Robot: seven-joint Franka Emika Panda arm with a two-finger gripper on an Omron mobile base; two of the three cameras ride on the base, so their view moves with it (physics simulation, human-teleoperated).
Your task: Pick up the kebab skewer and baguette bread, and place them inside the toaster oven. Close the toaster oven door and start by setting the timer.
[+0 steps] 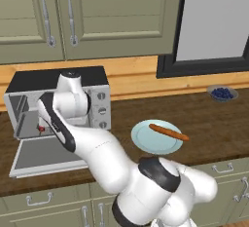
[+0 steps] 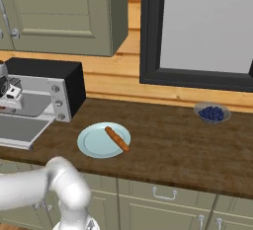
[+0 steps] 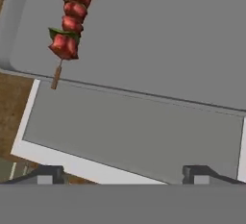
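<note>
The kebab skewer (image 3: pixel 71 18) lies free on the grey floor inside the toaster oven (image 1: pixel 58 78), its stick end pointing toward the opening. My gripper (image 3: pixel 122 175) stands open just behind it, over the toaster oven door (image 3: pixel 129 131), with nothing between the fingertips (image 3: pixel 45 175). In the left base view my arm reaches into the oven mouth, and a red bit of the kebab skewer (image 1: pixel 41 128) shows beside the hand. The door (image 1: pixel 34 155) is folded down flat. The baguette bread (image 1: pixel 168 132) rests on a pale blue plate (image 1: pixel 146 141) right of the oven.
A small bowl of blueberries (image 1: pixel 222 93) sits at the back right of the wooden counter (image 2: pixel 168 145). Three round knobs (image 1: pixel 102 109) line the oven's right panel. Wall cabinets hang above, and a dark-framed window (image 2: pixel 207 26) is to the right.
</note>
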